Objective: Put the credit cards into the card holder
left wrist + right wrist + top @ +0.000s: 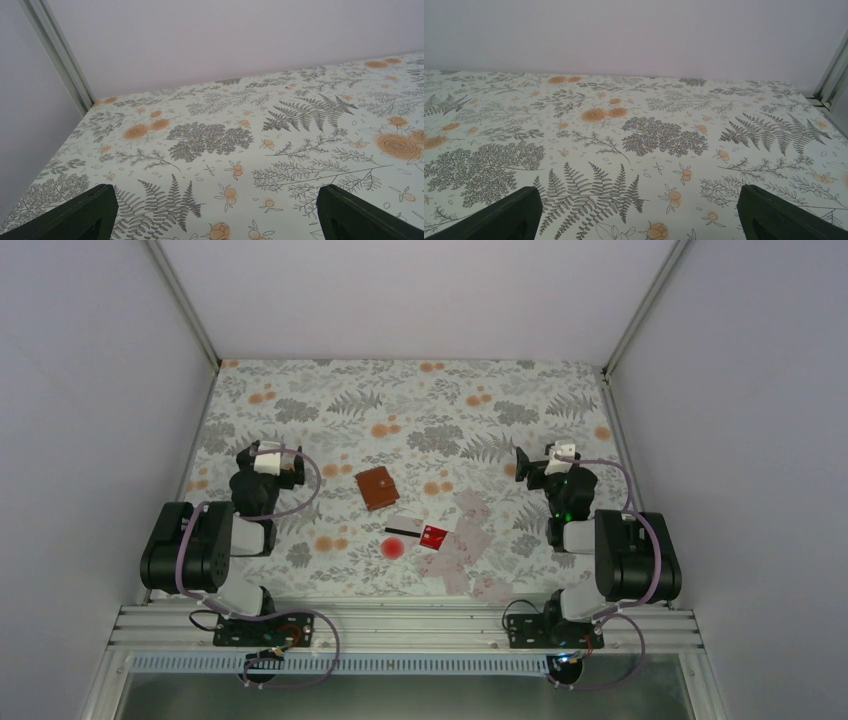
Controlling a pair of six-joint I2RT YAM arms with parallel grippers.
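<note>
The brown card holder (377,487) lies closed on the flowered table, seen only in the top view. Just in front of it and to its right the credit cards are scattered flat: a white one with a black stripe (403,525) and a red one (433,536). My left gripper (272,458) (215,215) hangs open to the left of the holder, with nothing between its fingers. My right gripper (550,455) (639,215) stands open to the right of the cards, also with nothing in it. Both wrist views show patterned cloth and the back wall.
A round red spot (393,548) marks the cloth beside the striped card. Pale walls close in the table on three sides, with metal corner posts (55,50) at the back. The arm bases stand on the metal rail (400,625) at the near edge.
</note>
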